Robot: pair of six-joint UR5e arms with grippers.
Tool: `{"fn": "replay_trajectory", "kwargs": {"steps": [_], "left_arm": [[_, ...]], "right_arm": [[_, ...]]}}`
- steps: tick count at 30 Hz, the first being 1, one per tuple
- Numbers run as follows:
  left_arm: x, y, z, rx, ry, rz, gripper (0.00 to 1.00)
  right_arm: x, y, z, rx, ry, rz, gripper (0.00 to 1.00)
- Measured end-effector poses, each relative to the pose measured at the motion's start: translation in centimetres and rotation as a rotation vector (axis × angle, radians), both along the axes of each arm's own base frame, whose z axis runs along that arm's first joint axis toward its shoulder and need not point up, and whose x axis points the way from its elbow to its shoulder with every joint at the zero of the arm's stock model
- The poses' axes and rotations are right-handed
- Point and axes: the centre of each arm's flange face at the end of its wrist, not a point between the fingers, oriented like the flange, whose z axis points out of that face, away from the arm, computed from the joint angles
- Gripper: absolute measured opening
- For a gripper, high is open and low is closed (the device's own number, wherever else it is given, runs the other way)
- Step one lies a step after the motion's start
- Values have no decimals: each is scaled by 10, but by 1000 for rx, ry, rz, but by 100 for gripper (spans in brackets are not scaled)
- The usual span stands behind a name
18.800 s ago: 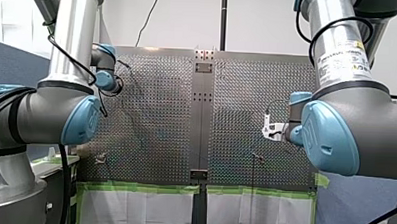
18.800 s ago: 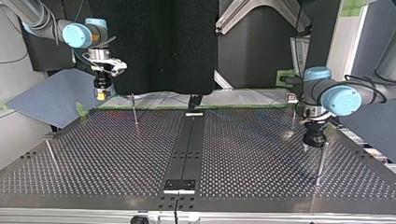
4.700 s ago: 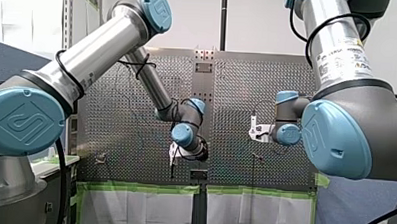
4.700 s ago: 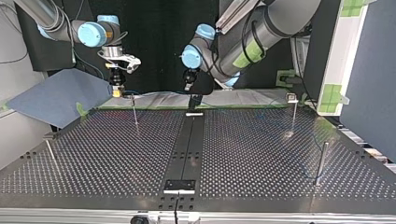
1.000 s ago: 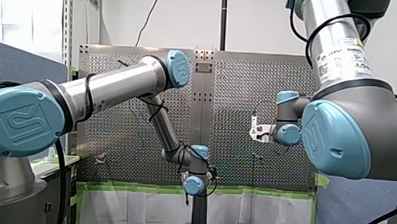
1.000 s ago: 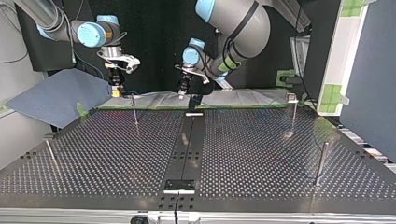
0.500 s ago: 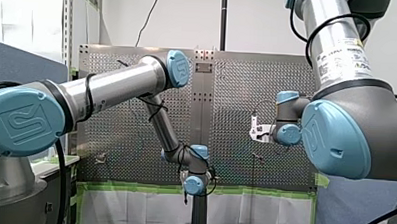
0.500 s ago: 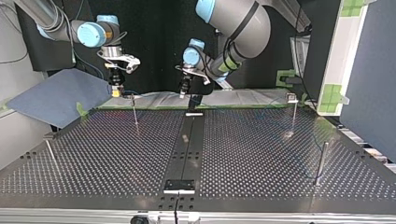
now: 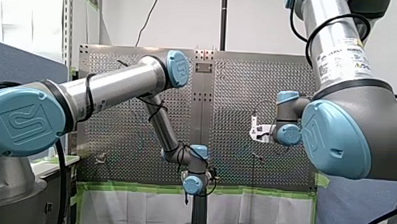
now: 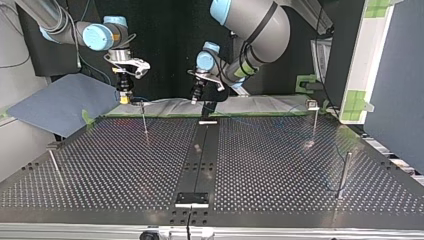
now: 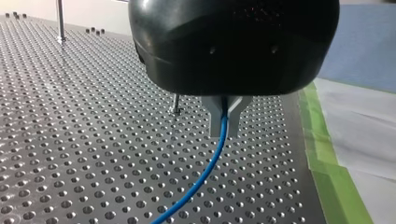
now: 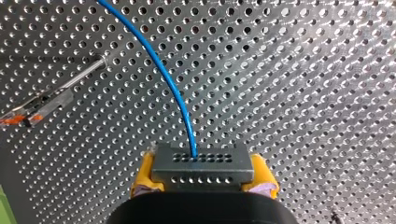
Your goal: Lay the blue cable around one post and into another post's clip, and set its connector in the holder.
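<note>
In left jaws — blue cable (image 11: 222,127); right — connector (image 12: 201,165).

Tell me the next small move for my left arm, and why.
Probably sweep the left gripper toward the small post beside it: its fingers pinch the blue cable, not yet around that post, while the right gripper holds the connector.

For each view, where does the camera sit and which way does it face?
Front view: behind the arms, facing over the table; left arm at left, right arm at right.
Top view: across the table, facing the arms; right hand at left.
Left wrist view: on that wrist, along the left hand, shut on the blue cable.
Right wrist view: likewise; right hand grips the connector.
Both wrist views share that cable.
</note>
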Motion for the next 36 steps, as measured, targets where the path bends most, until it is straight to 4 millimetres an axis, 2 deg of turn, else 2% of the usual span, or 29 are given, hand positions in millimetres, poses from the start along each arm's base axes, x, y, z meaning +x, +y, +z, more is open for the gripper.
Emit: {"fn": "replay_trajectory", "kwargs": {"steps": [7,14,20,36], "left_arm": [[-8,-7,0,14,1,-14,1],[-19,-15,0,30,12,-35,1],[-27,-27,12,49,11,-57,1],[-61,-63,34,64,-12,-127,1]], "right_arm": [[-7,6,-6,26,19,-34,0],[-23,21,-21,44,26,-103,0],[-32,28,-27,79,44,-156,0],[-56,23,-32,107,50,-218,0]]}}
